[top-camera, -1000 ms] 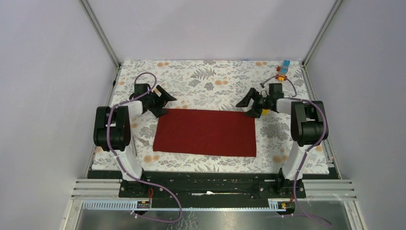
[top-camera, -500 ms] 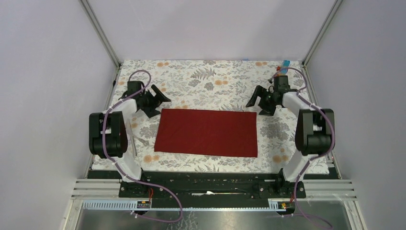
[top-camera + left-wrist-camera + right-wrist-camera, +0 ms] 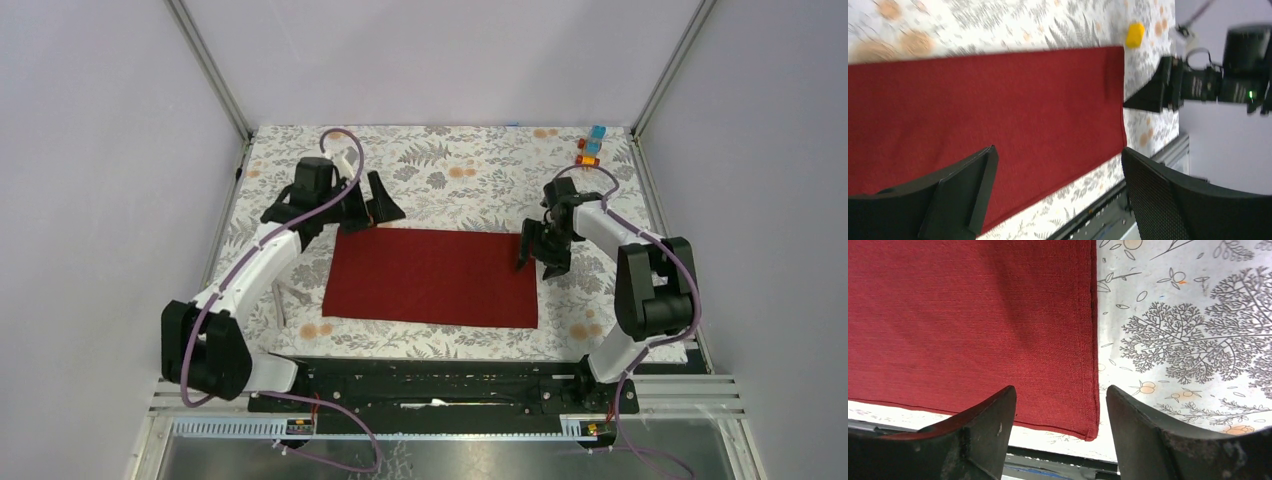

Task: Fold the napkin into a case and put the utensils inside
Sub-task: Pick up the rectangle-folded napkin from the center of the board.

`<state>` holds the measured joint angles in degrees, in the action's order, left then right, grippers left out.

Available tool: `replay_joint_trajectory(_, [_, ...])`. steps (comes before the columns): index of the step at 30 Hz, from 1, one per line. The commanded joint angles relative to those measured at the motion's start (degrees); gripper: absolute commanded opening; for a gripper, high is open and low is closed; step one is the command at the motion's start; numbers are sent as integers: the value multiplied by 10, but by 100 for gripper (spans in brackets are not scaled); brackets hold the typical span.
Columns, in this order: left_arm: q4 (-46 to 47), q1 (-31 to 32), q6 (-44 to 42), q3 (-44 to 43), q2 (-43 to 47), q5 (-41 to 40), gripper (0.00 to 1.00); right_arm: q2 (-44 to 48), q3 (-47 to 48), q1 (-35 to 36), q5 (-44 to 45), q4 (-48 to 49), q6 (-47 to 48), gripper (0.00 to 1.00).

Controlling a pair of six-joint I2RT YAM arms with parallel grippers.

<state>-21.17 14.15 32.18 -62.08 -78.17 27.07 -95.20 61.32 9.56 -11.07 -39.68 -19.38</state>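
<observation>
The napkin (image 3: 430, 277) lies flat at the centre of the table (image 3: 450, 160), a wide rectangle, so folding seems in hand. The right arm (image 3: 600, 225) holds spread jaws over its 3 o'clock edge. The left arm (image 3: 270, 250) holds spread jaws empty at 11 o'clock. The next move probably needs the right arm alone to pinch an edge.

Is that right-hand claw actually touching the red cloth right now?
Cannot tell. The right wrist view shows the right gripper with open jaws straddling the edge of the napkin, but no view shows plainly how high they are above it.
</observation>
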Motion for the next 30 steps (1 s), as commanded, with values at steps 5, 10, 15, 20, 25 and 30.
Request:
replay_joint_trajectory(5, [-41,16,-42,33,78,20,99,-69,26,37,68,-16,13,65])
replay_joint_trajectory(10, [-60,16,-57,26,107,15,99,-119,42,50,98,-12,9,62])
replay_joint_trajectory(15, [-80,16,-71,8,122,5,99,-165,50,76,130,-9,3,42])
replay_joint_trajectory(20, [-92,16,-78,-1,125,2,99,-167,49,78,154,7,35,6])
replay_joint_trajectory(25, [-101,16,-83,5,125,9,99,-118,37,74,278,-19,70,0])
replay_joint_trajectory(30, [-101,16,-75,22,126,24,99,-35,34,74,495,-68,58,0])
